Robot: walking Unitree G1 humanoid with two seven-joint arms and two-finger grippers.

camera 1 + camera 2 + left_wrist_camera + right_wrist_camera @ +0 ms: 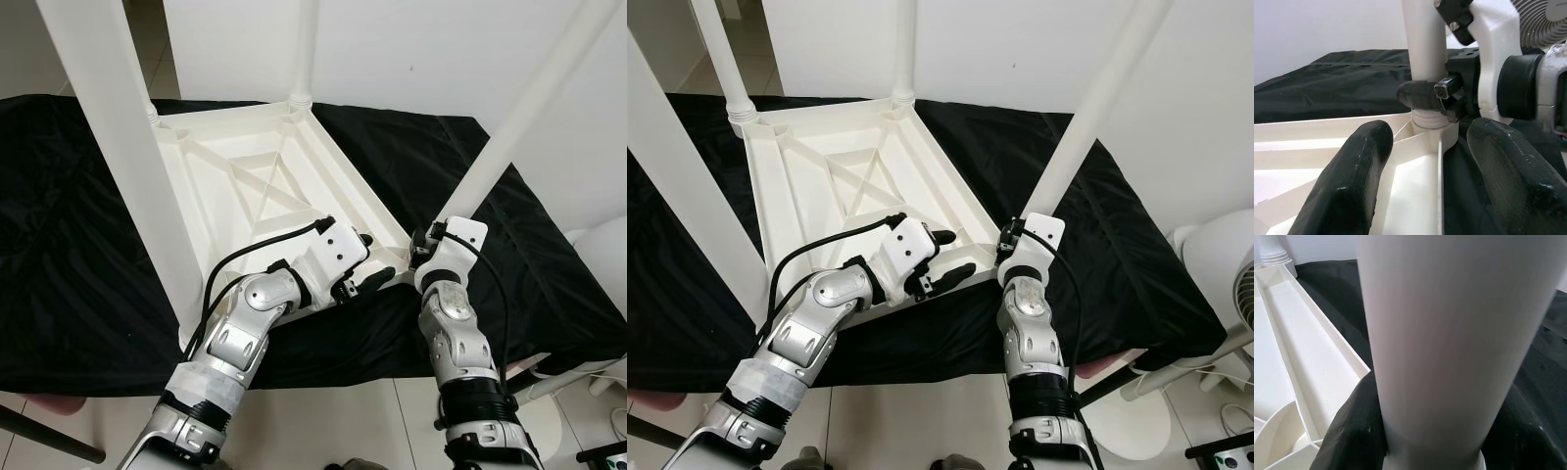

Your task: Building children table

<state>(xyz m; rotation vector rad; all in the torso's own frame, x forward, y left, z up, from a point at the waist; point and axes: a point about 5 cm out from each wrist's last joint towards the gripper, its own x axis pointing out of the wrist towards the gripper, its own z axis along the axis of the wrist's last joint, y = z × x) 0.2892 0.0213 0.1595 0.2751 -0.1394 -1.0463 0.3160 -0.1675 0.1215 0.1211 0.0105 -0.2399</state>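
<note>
The white plastic children's table (255, 186) lies upside down on a black cloth, its legs pointing up. My right gripper (423, 253) is shut on the base of the near-right leg (519, 127), just above its corner socket. In the right wrist view the leg (1449, 333) stands between the two black fingers (1352, 431). My left gripper (952, 254) is open, just left of that corner, over the table's near rim. In the left wrist view its fingers (1347, 181) stand wide apart on either side of the rim (1440, 186), and a right finger (1420, 95) wraps the leg.
The black cloth (78, 245) covers the whole work surface, with tiled floor below its near edge. The near-left leg (127, 147) rises close to the camera, and a far leg (304, 49) stands behind. A white fan (1225, 264) is at the right.
</note>
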